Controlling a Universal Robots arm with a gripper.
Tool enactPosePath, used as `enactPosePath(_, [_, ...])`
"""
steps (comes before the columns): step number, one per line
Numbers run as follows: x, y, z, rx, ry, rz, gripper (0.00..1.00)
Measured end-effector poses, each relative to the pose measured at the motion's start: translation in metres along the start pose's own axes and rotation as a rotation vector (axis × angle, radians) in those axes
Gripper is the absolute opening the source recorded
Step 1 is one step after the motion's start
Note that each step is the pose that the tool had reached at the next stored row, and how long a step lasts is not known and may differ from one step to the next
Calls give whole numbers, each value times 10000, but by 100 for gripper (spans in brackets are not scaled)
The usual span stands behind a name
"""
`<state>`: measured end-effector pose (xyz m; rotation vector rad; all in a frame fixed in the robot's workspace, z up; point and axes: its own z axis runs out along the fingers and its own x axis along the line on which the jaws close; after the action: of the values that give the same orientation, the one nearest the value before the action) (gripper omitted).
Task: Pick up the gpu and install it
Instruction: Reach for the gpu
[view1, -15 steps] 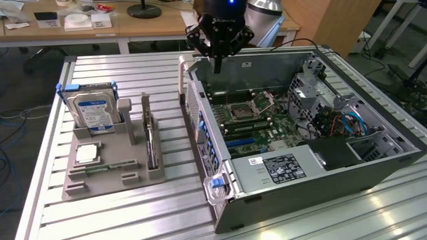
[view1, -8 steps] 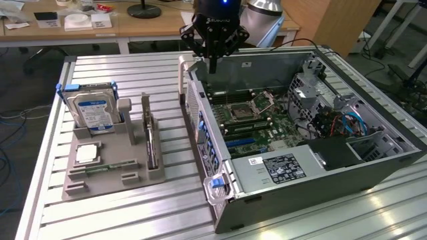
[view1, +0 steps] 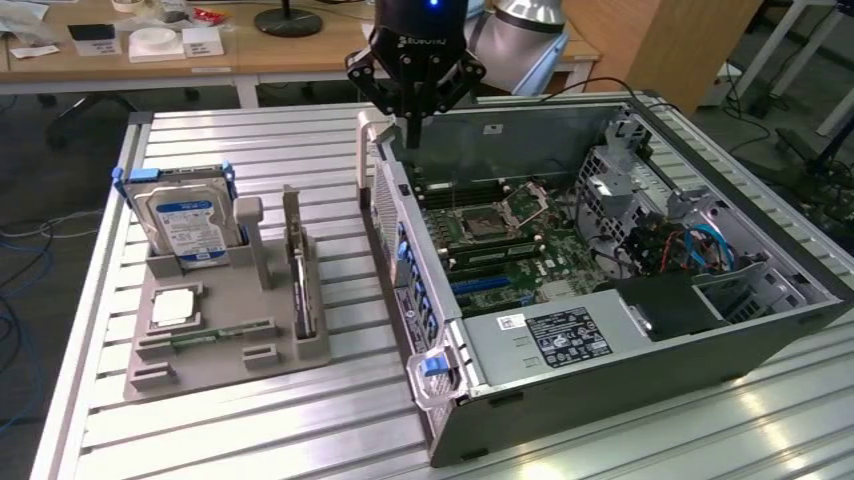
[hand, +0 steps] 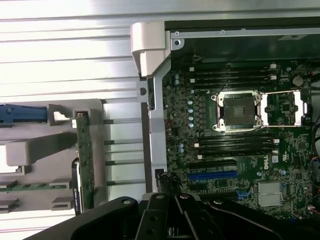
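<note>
— The gpu (view1: 300, 272), where is it?

— Standing on its long edge in a slot of the grey holder (view1: 220, 365) on the slatted metal worktop (view1: 267, 430). In the wrist view its green board edge (hand: 84, 160) shows upright in that same holder.

— What is beside it?

— A hard drive (view1: 187, 222) with a blue-white label stands in the holder towards the exterior view's left. A small green memory stick (view1: 203, 335) stands on its edge nearer the camera.

— And the hand?

— The hand (view1: 411, 132) hangs above the far corner of the open computer case (view1: 601, 390), by the pale bracket at that corner. Its fingers are clenched together, pointing down, and nothing is between them. It is well apart from the gpu.

— Does it touch the case?

— I cannot tell; the fingertips sit right at the rim in the exterior view.

— What lies under it?

— The wrist view looks past the hand (hand: 174, 210) onto the motherboard (hand: 240, 165), with the processor socket (hand: 239, 111) open and a blue slot (hand: 212, 175) lying bare. The holder lies just outside the case wall.
</note>
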<state>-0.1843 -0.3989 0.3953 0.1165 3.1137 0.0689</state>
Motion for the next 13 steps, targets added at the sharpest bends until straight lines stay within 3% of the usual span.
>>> enactPosePath(13, [297, -22, -7, 0, 0, 1, 11])
